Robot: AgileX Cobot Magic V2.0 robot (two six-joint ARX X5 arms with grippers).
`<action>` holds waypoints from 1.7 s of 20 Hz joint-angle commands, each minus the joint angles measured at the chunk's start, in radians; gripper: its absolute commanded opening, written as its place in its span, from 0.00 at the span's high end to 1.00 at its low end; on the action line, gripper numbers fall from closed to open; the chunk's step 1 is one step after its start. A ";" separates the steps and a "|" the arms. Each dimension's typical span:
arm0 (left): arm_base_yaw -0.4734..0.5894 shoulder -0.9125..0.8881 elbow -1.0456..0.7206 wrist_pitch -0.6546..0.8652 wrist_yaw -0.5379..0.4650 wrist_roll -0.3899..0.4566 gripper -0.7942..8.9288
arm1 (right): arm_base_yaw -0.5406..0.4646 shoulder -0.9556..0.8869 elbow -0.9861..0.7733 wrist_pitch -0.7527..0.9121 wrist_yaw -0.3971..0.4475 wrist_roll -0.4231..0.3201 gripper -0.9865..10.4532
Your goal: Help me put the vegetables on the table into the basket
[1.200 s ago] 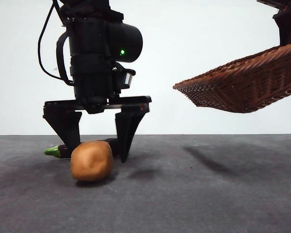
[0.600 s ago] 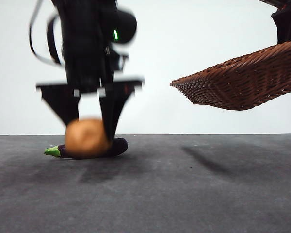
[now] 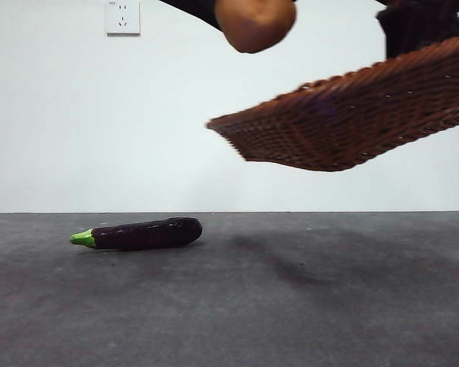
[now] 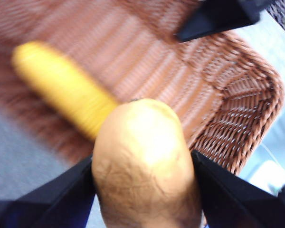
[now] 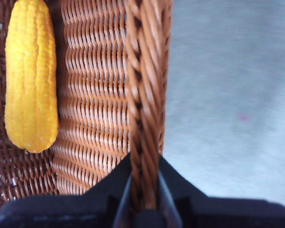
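Observation:
My left gripper [image 4: 145, 166] is shut on the brown potato [image 4: 142, 161] and holds it high over the basket's low end; the potato [image 3: 254, 23] shows at the top of the front view. My right gripper [image 5: 143, 190] is shut on the braided rim of the wicker basket [image 5: 142, 85] and holds the basket [image 3: 352, 115] tilted in the air at the right. The yellow corn [image 5: 31, 76] lies inside the basket, also seen in the left wrist view [image 4: 61, 90]. The purple eggplant [image 3: 141, 233] with its green stem lies on the table [image 3: 291, 306] at the left.
A white wall socket [image 3: 122, 17] sits high on the back wall. The basket casts a shadow on the table's middle [image 3: 291, 260].
My left gripper has lifted the potato off the table, up and to the right, above the basket. The basket has shifted left. The eggplant now lies uncovered.

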 commanded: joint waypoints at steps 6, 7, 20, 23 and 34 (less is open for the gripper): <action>-0.061 0.051 -0.002 0.002 0.003 0.061 0.93 | 0.109 0.006 0.001 0.012 -0.013 0.030 0.93; -0.061 0.061 -0.002 -0.002 0.003 0.070 0.93 | 0.119 0.006 0.001 0.013 -0.012 0.036 0.93; -0.061 0.132 -0.001 0.021 0.019 0.104 0.40 | 0.142 0.006 0.001 0.031 -0.011 0.039 0.93; -0.061 0.108 0.000 0.016 0.018 0.134 0.40 | 0.135 0.006 0.001 0.039 -0.009 0.039 0.93; 0.100 -0.067 0.000 -0.271 -0.171 0.550 0.40 | -0.035 0.006 0.001 0.033 0.003 0.028 0.93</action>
